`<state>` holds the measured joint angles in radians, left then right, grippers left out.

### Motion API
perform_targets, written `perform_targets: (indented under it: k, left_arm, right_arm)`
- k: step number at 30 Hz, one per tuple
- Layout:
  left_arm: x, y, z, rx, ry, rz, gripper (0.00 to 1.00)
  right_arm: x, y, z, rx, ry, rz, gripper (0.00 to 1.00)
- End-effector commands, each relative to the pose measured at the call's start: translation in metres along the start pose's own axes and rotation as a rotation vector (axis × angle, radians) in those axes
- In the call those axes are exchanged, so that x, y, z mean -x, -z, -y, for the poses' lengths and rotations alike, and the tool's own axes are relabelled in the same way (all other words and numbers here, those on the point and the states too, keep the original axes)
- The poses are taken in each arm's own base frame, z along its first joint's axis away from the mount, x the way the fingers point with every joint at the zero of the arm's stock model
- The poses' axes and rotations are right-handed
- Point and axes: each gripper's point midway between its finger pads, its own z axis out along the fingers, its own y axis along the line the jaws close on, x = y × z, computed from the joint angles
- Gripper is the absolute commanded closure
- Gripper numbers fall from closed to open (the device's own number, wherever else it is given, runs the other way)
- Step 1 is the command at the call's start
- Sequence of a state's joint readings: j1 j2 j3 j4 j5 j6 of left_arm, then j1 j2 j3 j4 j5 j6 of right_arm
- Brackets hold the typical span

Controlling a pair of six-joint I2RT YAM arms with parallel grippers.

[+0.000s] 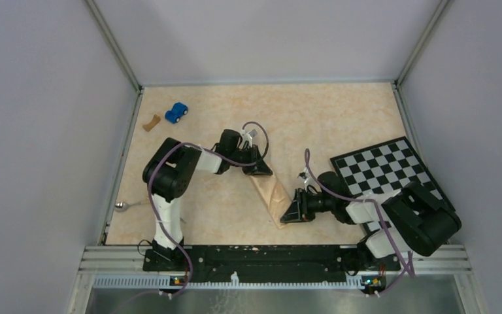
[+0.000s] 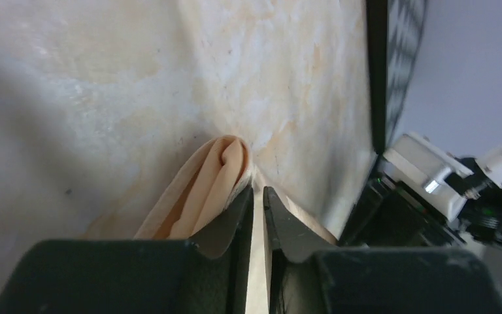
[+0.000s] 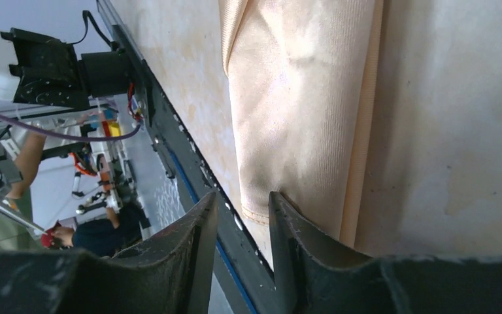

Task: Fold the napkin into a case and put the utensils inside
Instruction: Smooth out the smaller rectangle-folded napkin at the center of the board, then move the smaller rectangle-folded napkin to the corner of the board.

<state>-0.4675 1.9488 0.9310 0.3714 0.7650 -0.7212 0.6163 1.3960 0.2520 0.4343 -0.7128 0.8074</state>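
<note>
Napkin [image 1: 271, 191] lies folded into a narrow strip mid-counter, slanting toward the near edge. Left tool [image 2: 258, 204] pinches its far end; right tool [image 3: 242, 209] stands spread at the near end. Soft, light, limp cloth: grip at the edges.

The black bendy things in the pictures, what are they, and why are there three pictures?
They are two robot arms, each ending in a two-finger gripper. One picture looks down from above; the other two come from small cameras on each wrist, so you see the fingers up close. On the table lies a napkin folded into a narrow strip. The left gripper pinches its far end. The right gripper sits at the near end, jaws apart, one finger on the cloth. Also there: a checkerboard, a blue toy car, a brown scrap and a spoon at the left edge.
</note>
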Motion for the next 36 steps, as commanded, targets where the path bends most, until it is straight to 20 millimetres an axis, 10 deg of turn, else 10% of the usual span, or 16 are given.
perform_targets:
  k: [1,8,14,22,25,30,36]
  left_arm:
    - [0.008,-0.016,-0.033,0.072,-0.043,-0.007,0.82]
    - [-0.001,-0.032,-0.047,0.118,-0.082,-0.074,0.81]
    - [0.007,-0.047,-0.006,0.074,-0.178,-0.095,0.64]
    - [0.065,0.032,0.084,0.185,-0.359,0.117,0.42]
    - [0.055,0.066,0.069,0.258,-0.248,0.156,0.12]
    - [0.01,0.09,0.047,0.215,-0.031,0.162,0.19]
    - [-0.02,0.071,0.027,0.17,0.082,0.145,0.24]
  right_arm:
    - [-0.002,0.005,0.001,0.062,0.026,0.009,0.65]
    - [0.017,0.021,-0.02,0.004,0.102,0.059,0.63]
    - [0.035,0.025,-0.038,0.007,0.126,0.087,0.62]
    - [0.062,0.054,-0.017,-0.263,0.181,0.175,0.42]
    - [0.062,0.051,-0.002,-0.294,0.135,0.131,0.41]
    - [0.064,0.046,0.005,-0.309,0.153,0.094,0.44]
    - [0.054,0.036,0.02,-0.314,0.126,0.033,0.67]
